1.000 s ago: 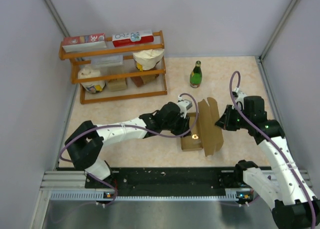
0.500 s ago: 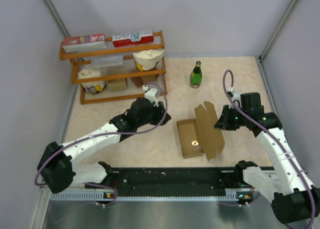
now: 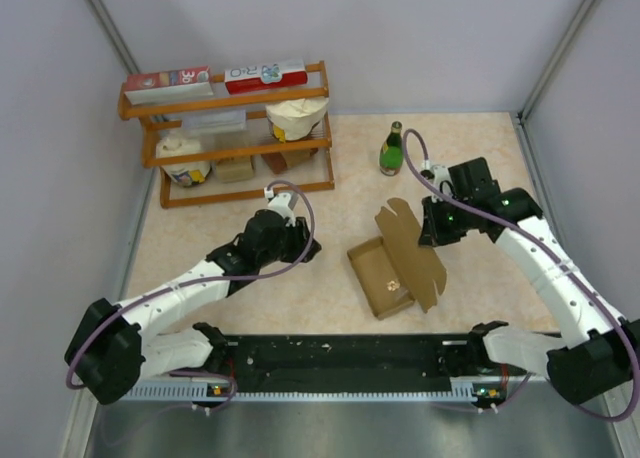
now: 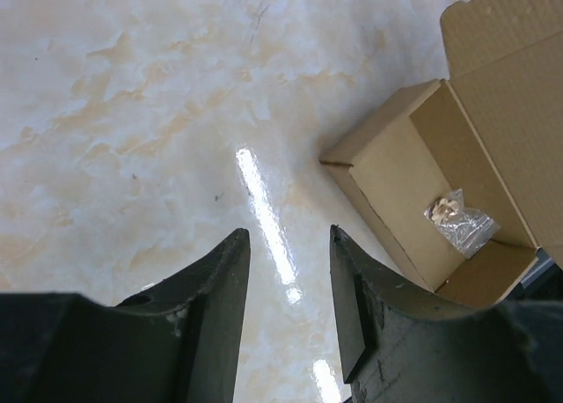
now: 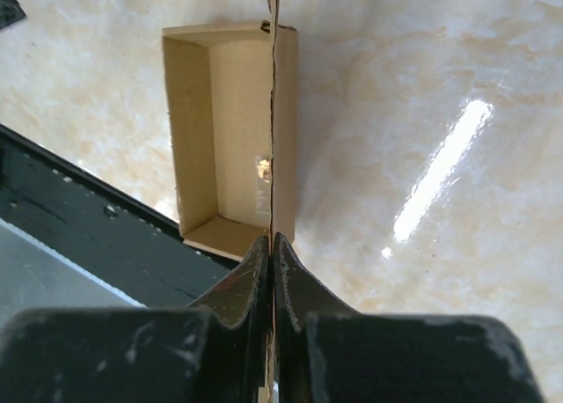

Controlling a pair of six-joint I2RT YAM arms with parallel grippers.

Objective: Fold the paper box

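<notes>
The paper box [image 3: 380, 274] is plain brown cardboard, formed into an open tray with its lid flap [image 3: 410, 243] standing up on the right side. A small clear plastic packet [image 4: 459, 220] lies inside the tray. My right gripper [image 3: 432, 226] is shut on the edge of the lid flap [image 5: 273, 139], which runs edge-on between its jaws in the right wrist view. My left gripper [image 3: 300, 246] is open and empty, over bare table to the left of the box [image 4: 422, 201], apart from it.
A wooden shelf [image 3: 235, 138] with cartons, bags and small boxes stands at the back left. A green bottle [image 3: 392, 150] stands behind the box, close to the right arm. The black rail [image 3: 340, 356] runs along the near edge. Walls enclose both sides.
My left arm has drawn back from the box to the left and let go of it. My right gripper has moved only a little with the lid flap, and the box has turned slightly.
</notes>
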